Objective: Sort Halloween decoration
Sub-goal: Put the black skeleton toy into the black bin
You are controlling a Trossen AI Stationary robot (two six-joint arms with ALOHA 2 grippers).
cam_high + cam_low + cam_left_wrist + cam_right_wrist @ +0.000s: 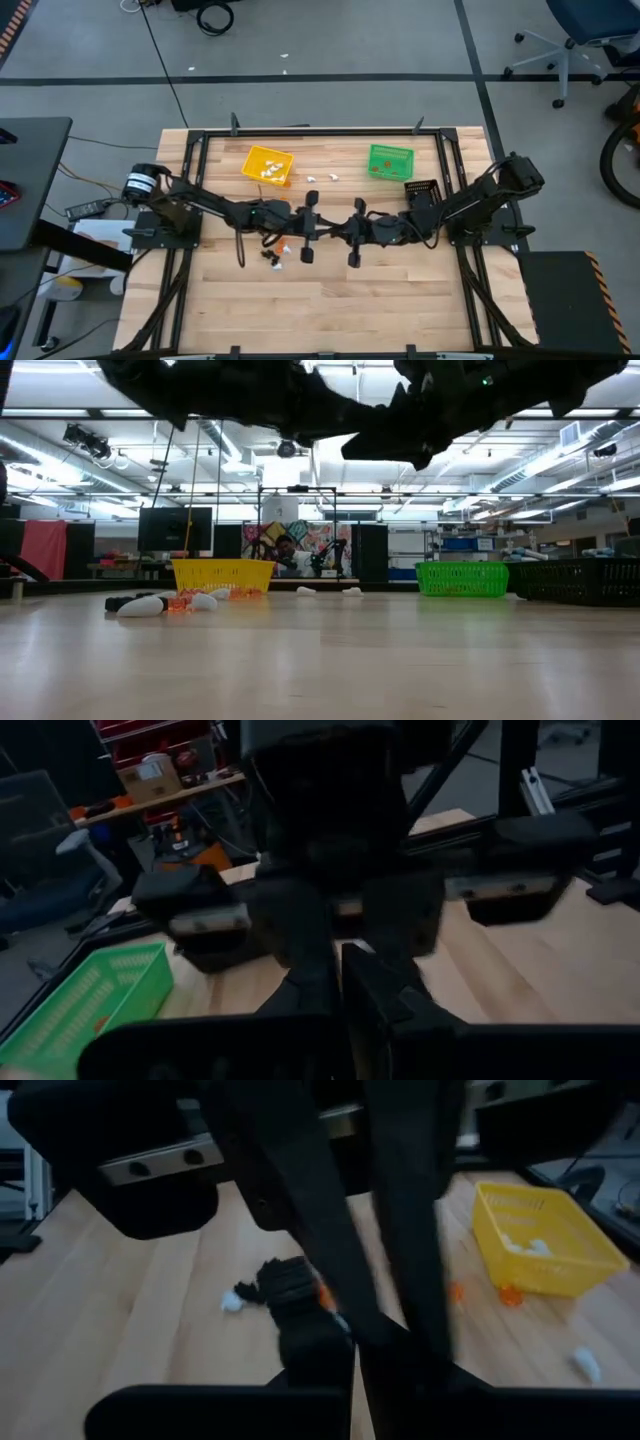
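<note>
The Halloween decoration lies loose on the wood table: a small heap of black, orange and white trinkets (275, 255) left of centre, also seen in the low view (170, 603) and the right wrist view (285, 1285). Two white trinkets (322, 178) rest farther back between the bins. My left gripper (325, 230) and my right gripper (343, 233) face each other tip to tip above the table's middle, both lifted clear of the wood. Both are shut, as the left wrist view (345, 990) and the right wrist view (355, 1370) show. No trinket shows between either pair of fingers.
A yellow bin (267, 165) with white pieces stands at the back left and a green bin (390, 160) at the back right. A black bin (421, 189) sits just in front of the green one. Bare wood lies toward the near edge (330, 310).
</note>
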